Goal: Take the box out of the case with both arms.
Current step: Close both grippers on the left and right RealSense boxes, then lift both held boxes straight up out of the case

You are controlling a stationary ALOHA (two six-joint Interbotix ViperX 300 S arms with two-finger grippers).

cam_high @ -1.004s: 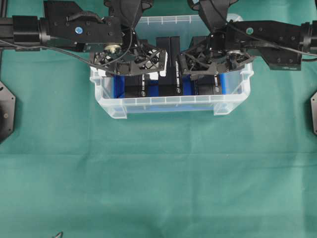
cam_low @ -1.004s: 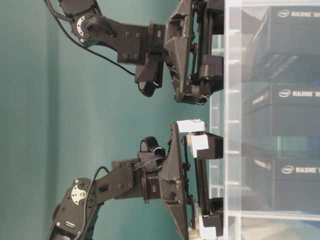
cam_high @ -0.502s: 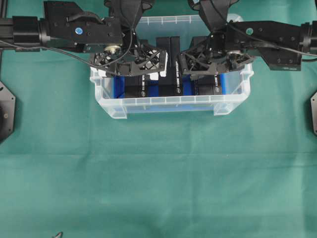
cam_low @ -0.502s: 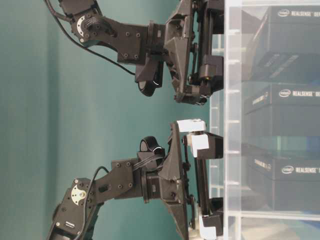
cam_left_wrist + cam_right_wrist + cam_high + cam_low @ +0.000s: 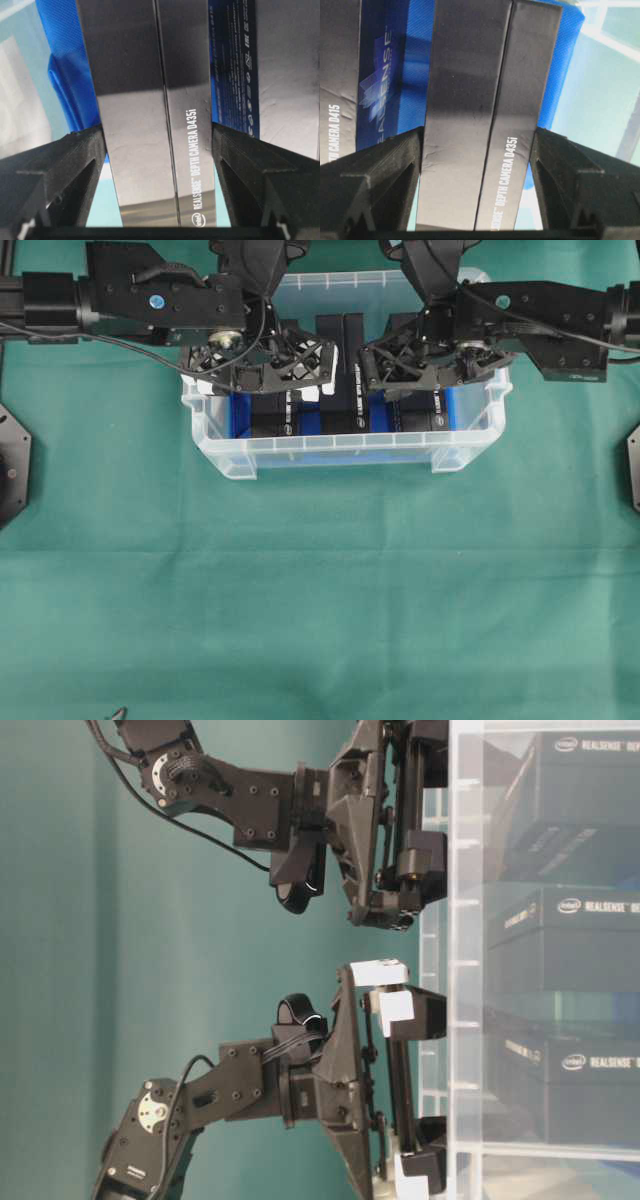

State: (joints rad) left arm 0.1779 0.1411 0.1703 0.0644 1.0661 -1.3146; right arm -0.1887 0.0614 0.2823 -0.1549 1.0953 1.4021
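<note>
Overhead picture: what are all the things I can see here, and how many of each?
case: one, see-through plastic, at the far end of the cloth.
boxes: at least three, black, standing side by side in the case.
blue sheet: one, blue, lining the case under the boxes.
cloth: one, green, covering the table.
left pincer: one, black, reaching down into the case, closed on the left box.
right pincer: one, black, reaching down into the case, closed on the right box.
</note>
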